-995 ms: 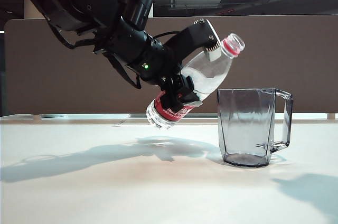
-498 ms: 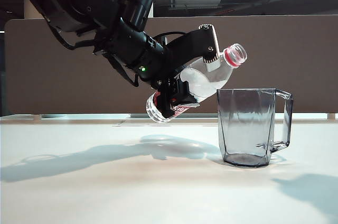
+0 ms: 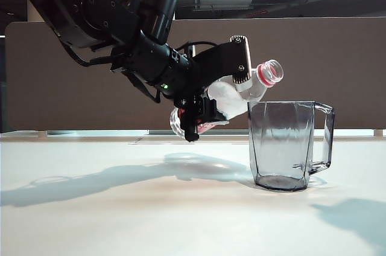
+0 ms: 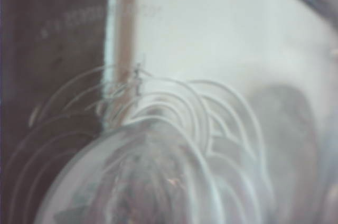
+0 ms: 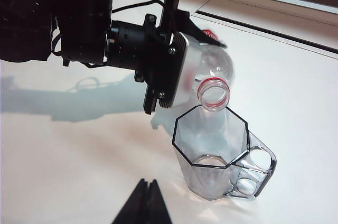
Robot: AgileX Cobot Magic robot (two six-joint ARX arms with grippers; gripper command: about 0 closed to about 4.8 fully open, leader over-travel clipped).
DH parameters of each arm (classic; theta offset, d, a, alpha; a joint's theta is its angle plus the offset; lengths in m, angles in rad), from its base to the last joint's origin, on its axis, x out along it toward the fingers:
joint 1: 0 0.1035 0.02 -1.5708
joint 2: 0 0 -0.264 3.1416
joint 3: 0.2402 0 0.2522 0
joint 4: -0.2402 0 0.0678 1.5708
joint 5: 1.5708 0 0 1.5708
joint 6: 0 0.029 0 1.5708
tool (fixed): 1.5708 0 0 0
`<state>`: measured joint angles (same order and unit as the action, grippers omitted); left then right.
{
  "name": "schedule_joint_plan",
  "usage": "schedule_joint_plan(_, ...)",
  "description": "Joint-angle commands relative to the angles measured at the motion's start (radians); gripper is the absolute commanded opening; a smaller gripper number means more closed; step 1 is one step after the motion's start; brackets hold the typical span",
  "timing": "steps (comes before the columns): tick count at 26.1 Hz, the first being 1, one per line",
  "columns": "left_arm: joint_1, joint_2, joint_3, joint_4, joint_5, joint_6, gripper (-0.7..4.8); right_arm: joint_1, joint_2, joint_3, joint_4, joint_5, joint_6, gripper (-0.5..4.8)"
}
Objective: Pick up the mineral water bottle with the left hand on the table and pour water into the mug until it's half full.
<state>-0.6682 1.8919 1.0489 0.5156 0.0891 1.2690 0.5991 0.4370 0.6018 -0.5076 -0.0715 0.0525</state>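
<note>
The left gripper (image 3: 218,94), frame centre, clamps the tilted mineral water bottle (image 3: 244,90). Its mouth sits at the mug (image 3: 288,145) rim; water may overshoot. The right gripper (image 5: 143,203) fingertips meet, empty.

Left claw (image 3: 214,96) tilts the mineral water bottle (image 3: 244,90) over the mug (image 3: 289,144), on the table (image 3: 120,220).

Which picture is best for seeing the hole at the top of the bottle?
The right wrist view: it looks straight into the bottle mouth, over the mug. The exterior view shows the mouth side-on. The left wrist view shows only the blurry bottom of the bottle.
</note>
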Motion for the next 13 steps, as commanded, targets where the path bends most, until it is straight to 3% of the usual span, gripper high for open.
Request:
schedule_joint_plan(1,0.0,-0.013,0.01,0.071,0.003,0.07,2.27,-0.001,0.0,0.006,0.017,-0.002,0.0,-0.08)
schedule_joint_plan(13,0.0,-0.013,0.01,0.071,0.003,0.172,2.27,-0.001,0.0,0.006,0.017,-0.002,0.0,-0.08)
